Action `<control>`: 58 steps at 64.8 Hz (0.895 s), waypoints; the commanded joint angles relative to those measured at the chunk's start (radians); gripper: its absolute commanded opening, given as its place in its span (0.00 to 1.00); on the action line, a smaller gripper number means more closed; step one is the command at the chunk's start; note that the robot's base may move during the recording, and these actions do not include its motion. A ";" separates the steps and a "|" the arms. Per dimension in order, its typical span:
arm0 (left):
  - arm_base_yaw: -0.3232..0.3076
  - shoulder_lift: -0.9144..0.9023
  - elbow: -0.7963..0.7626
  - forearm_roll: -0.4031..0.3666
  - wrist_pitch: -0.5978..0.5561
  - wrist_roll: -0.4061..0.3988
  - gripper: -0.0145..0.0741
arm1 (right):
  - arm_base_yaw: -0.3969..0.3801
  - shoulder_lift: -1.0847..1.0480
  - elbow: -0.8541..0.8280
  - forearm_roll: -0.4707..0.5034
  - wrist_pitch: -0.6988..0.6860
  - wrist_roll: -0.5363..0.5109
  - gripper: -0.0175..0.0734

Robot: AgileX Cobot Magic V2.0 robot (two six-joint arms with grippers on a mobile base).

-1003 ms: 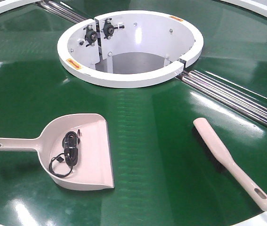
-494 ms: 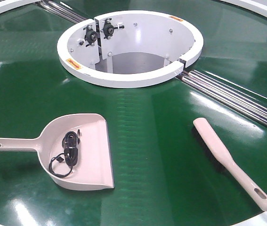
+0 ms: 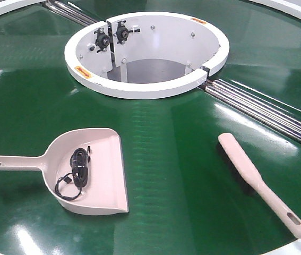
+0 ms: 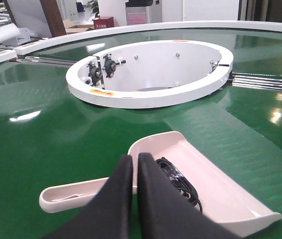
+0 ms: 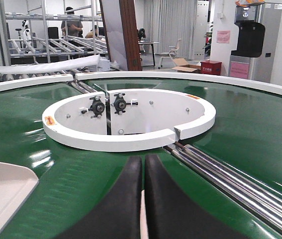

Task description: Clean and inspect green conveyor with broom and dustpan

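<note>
The pale pink dustpan [image 3: 86,170], holding a tangled black cord [image 3: 77,171], lies near the green conveyor [image 3: 171,175]'s front-left edge; the slim broom [image 3: 259,183] lies front-right. Both pincers, left [image 4: 135,164] and right [image 5: 143,167], are clenched and empty.

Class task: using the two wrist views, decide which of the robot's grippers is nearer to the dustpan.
Left. The left gripper is short of the dustpan, with the pan ahead of it; the right gripper sees only the pan's edge far off to its left.
</note>
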 commanded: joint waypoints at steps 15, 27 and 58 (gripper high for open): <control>-0.003 0.008 -0.024 -0.008 -0.082 -0.002 0.15 | 0.000 0.012 -0.028 0.003 -0.080 -0.003 0.18; -0.003 0.008 -0.024 -0.008 -0.082 -0.002 0.15 | 0.000 0.012 -0.028 0.003 -0.080 -0.003 0.18; 0.180 -0.163 0.221 -0.033 -0.283 -0.065 0.15 | 0.000 0.012 -0.028 0.003 -0.080 -0.003 0.18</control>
